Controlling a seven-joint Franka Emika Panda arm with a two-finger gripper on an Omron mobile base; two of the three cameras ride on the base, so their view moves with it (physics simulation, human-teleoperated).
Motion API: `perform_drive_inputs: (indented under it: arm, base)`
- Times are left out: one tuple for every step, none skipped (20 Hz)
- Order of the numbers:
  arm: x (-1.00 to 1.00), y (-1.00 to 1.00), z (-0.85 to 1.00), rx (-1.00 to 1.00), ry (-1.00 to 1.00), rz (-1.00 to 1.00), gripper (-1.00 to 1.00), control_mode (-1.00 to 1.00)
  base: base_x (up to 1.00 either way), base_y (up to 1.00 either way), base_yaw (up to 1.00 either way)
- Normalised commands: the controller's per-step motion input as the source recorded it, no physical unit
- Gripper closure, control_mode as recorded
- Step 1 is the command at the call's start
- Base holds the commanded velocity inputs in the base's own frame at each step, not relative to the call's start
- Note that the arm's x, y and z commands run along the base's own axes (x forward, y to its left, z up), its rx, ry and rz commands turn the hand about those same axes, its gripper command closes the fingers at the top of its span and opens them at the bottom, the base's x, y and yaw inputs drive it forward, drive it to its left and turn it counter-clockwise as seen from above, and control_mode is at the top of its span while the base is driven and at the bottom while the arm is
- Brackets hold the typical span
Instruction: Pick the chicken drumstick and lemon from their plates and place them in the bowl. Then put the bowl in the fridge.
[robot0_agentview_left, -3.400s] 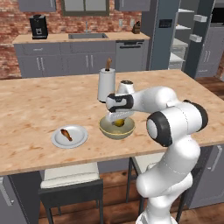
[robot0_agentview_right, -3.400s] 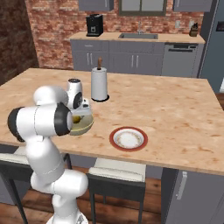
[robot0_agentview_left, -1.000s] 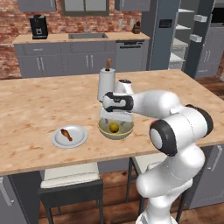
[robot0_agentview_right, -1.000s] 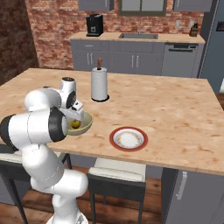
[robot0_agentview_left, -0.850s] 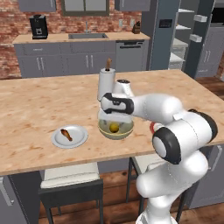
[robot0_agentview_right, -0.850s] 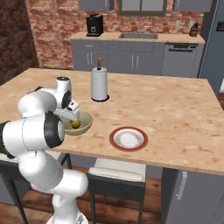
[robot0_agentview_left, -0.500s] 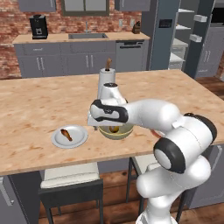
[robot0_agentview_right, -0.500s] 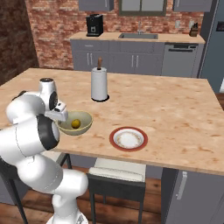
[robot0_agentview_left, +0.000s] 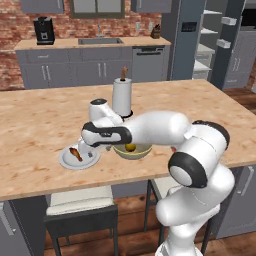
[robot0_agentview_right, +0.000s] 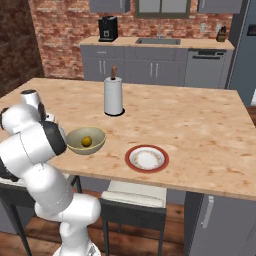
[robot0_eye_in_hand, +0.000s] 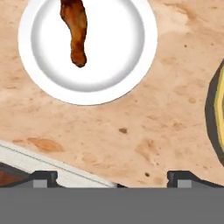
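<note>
The chicken drumstick (robot0_eye_in_hand: 75, 30) lies brown on a plain white plate (robot0_eye_in_hand: 118, 65), which sits at the left of the counter in the left base view, plate (robot0_agentview_left: 85, 162) and drumstick (robot0_agentview_left: 75, 153). My gripper (robot0_eye_in_hand: 111, 178) hangs open and empty over bare counter just beside that plate, between it and the bowl (robot0_agentview_left: 135, 152); in the left base view the gripper (robot0_agentview_left: 91, 148) is low over the plate's right rim. The lemon (robot0_agentview_right: 86, 141) rests inside the olive bowl (robot0_agentview_right: 95, 145). The red-rimmed plate (robot0_agentview_right: 146, 158) stands bare. The dark fridge (robot0_agentview_left: 186, 45) is at the back right.
A paper towel roll (robot0_agentview_right: 113, 97) stands upright behind the bowl. The counter's front edge (robot0_eye_in_hand: 65, 168) runs close under my fingertips, with stools (robot0_agentview_left: 80, 200) below it. The back counter holds a sink and a coffee machine (robot0_agentview_right: 107, 28).
The arm has swung left from above the bowl to beside the drumstick's plate. The lemon stays in the bowl and the jaws stay open.
</note>
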Motion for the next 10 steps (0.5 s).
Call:
perform_drive_inputs:
  arm:
    - [0.03,0.68,0.00,-0.10,-0.11,0.11,-1.00,-1.00]
    - [0.08,0.66,0.00,-0.09,-0.08,0.05,-1.00,-1.00]
    - [0.13,0.58,0.00,-0.08,-0.07,0.01,-1.00,-1.00]
    - [0.18,0.54,0.00,-0.08,0.00,0.00,-1.00,-1.00]
    - [0.27,0.50,-0.01,-0.08,0.00,0.00,-1.00,-1.00]
    - [0.29,0.49,-0.02,-0.08,0.00,0.00,-1.00,-1.00]
    - [0.29,0.40,-0.03,-0.04,0.00,0.00,-1.00,-1.00]
    - [0.30,0.38,-0.03,-0.03,0.00,0.00,-1.00,-1.00]
    - [0.29,0.34,-0.06,-0.03,-0.04,-0.01,-1.00,-1.00]
    - [0.32,0.31,-0.06,-0.03,-0.05,-0.04,-1.00,-1.00]
  base:
    - [0.00,0.00,0.00]
    - [0.00,0.00,0.00]
    - [0.00,0.00,0.00]
    - [0.00,0.00,0.00]
    - [0.00,0.00,0.00]
    - [0.00,0.00,0.00]
    - [0.00,0.00,0.00]
    - [0.00,0.00,0.00]
    - [0.00,0.00,0.00]
    - [0.00,0.00,0.00]
